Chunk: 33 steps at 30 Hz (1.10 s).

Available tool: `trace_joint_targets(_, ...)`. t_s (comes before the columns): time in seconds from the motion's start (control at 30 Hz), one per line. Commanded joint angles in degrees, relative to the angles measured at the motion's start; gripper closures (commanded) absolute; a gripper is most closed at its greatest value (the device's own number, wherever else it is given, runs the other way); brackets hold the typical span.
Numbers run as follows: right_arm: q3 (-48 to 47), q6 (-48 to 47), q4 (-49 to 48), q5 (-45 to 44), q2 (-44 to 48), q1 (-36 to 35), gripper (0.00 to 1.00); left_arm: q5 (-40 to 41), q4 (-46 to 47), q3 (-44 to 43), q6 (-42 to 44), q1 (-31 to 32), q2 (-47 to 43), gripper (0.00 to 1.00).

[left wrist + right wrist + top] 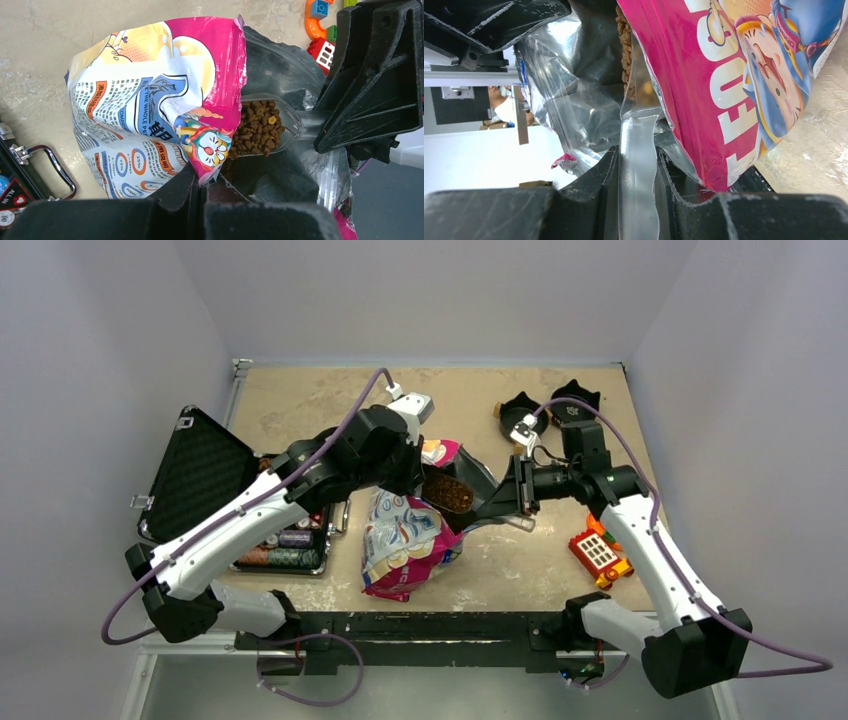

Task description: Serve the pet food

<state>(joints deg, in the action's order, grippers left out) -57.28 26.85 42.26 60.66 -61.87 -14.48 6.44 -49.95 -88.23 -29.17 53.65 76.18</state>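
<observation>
The pink, blue and white cartoon foil bag lies on the table with its mouth held up. My left gripper is shut on the pink edge of the bag at its mouth. My right gripper is shut on the handle of a clear plastic scoop. The scoop sits inside the bag mouth, heaped with brown pet food. From above, the pet food shows between the left gripper and the right gripper.
Two black cat-ear bowls stand at the back right. An open black case with poker chips lies on the left. A red-and-orange toy block set sits near the right arm.
</observation>
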Motion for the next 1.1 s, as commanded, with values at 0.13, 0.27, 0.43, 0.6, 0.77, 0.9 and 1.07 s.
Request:
trace_joint_targets(0.13, -6.03, -1.90, 6.09, -9.42, 0.66, 1.30, 1.00, 0.79, 13.82, -1.53, 0.45, 0.50, -5.55, 1.00)
trace_joint_targets(0.27, -11.09, -8.03, 14.45, -15.69, -1.27, 1.03, 1.00, 0.97, 14.09, -0.92, -0.21, 0.49, -5.40, 1.00)
trace_joint_targets(0.43, -10.61, -8.11, 13.43, -21.01, -0.10, -0.88, 1.00, 0.65, 14.14, -1.16, -0.32, 0.49, -4.77, 1.00)
trace_joint_targets(0.6, -9.46, -7.34, 11.40, -13.81, -1.16, 0.54, 1.00, 0.07, 14.19, -1.25, -0.71, 0.49, -4.26, 1.00)
trace_joint_targets(0.77, -12.86, -5.75, 11.13, -13.62, -0.28, -2.37, 1.00, 0.62, 13.53, -1.34, -0.53, 0.50, -4.37, 1.00)
trace_joint_targets(0.9, -9.52, -1.50, 6.94, -8.56, 0.37, -1.31, 1.00, 0.45, 13.50, -1.71, -0.16, 0.49, -4.19, 1.00)
trace_joint_targets(1.07, -1.49, 8.50, -5.30, 4.08, 3.16, 0.75, 1.00, 1.42, 13.33, -1.99, 0.19, 0.49, -4.74, 1.00)
